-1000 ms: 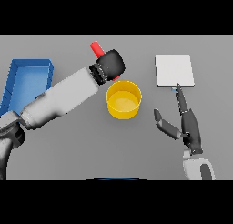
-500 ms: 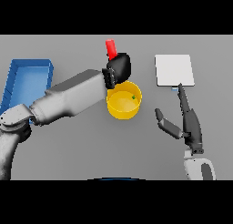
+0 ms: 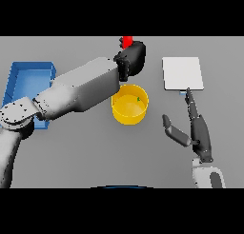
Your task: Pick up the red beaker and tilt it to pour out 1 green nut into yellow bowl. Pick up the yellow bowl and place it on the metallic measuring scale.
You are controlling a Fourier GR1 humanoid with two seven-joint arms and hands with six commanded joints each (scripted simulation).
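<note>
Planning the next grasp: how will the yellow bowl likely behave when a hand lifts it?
The yellow bowl looks rigid, with upright walls, so it should probably keep its shape. It seems light, holding only a small green nut. That nut may slide if the bowl tilts.

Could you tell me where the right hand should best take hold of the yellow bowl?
Probably the near-right rim of the yellow bowl: it stands upright and open-topped, and the right hand waits open on that side, while the left hand with the red beaker crowds its far-left side.
</note>
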